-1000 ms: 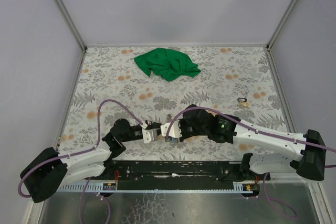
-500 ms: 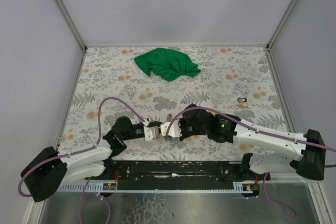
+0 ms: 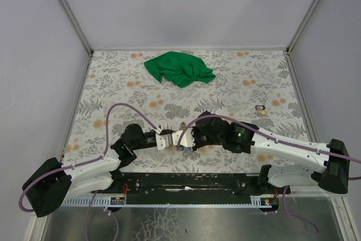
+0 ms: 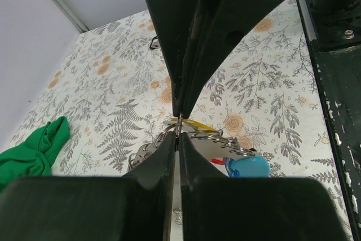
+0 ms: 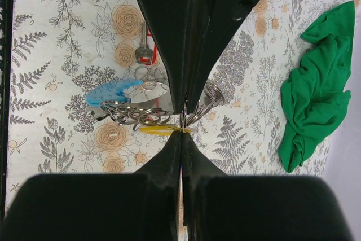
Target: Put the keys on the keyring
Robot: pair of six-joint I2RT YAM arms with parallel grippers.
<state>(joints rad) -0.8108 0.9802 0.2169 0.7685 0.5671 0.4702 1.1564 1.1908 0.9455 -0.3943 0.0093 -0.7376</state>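
Observation:
My left gripper [image 3: 170, 139] and right gripper [image 3: 179, 139] meet tip to tip well above the table's near middle. Both are shut on a thin wire of the keyring [image 4: 179, 123]. In the left wrist view its chain-like loops [image 4: 223, 140] hang just past my left gripper [image 4: 177, 137]. Behind them show the light blue key tag [image 4: 248, 166] and a bit of the red one [image 4: 216, 161]. In the right wrist view the keyring's loops [image 5: 135, 114] spread left of my right gripper [image 5: 183, 134], with the blue tag [image 5: 110, 92], the red-tagged key [image 5: 145, 52] and a yellow strip [image 5: 161, 130].
A crumpled green cloth [image 3: 179, 69] lies at the back middle of the floral tabletop. A tiny dark-and-yellow item [image 3: 260, 109] sits at the right. Grey walls close in the table on three sides, and a black rail [image 3: 186, 182] runs along the near edge.
My left gripper has edged slightly away from the near edge. Both grippers stay pinched tip to tip on the keyring.

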